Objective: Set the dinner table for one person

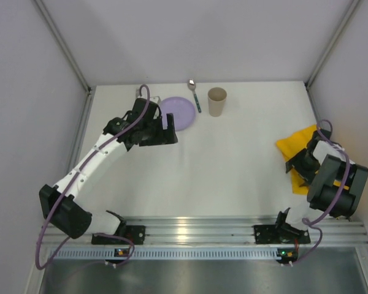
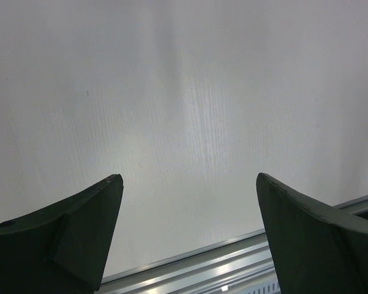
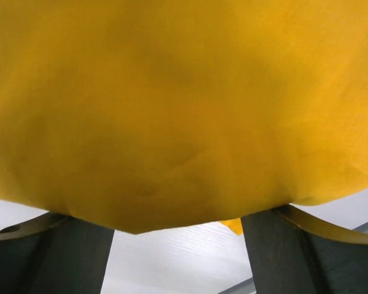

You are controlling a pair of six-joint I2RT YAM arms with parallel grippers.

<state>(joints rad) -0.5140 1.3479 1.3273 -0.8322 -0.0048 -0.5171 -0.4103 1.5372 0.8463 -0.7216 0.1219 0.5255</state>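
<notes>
The left gripper (image 2: 188, 176), jaws spread and empty, is hovering over the white dinner table (image 1: 233, 177) just beside the purple plate (image 1: 183, 111), with a spoon (image 1: 195, 96) and beige cup (image 1: 216, 101) further right. At the table's right edge the right gripper (image 3: 178, 229), the nearer arm, is reaching with parted jaws into the crumpled yellow placemat (image 1: 294, 146)

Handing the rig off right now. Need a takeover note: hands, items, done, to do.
Left hand open, empty, over bare table next to the purple plate.
Right hand open at the yellow cloth, which hides its fingertips; no grip confirmed.
Plate, spoon and cup sit together at the far edge; cloth lies rumpled on the right.
Done: nothing set yet. To do: spread cloth, place plate, spoon, cup.
</notes>
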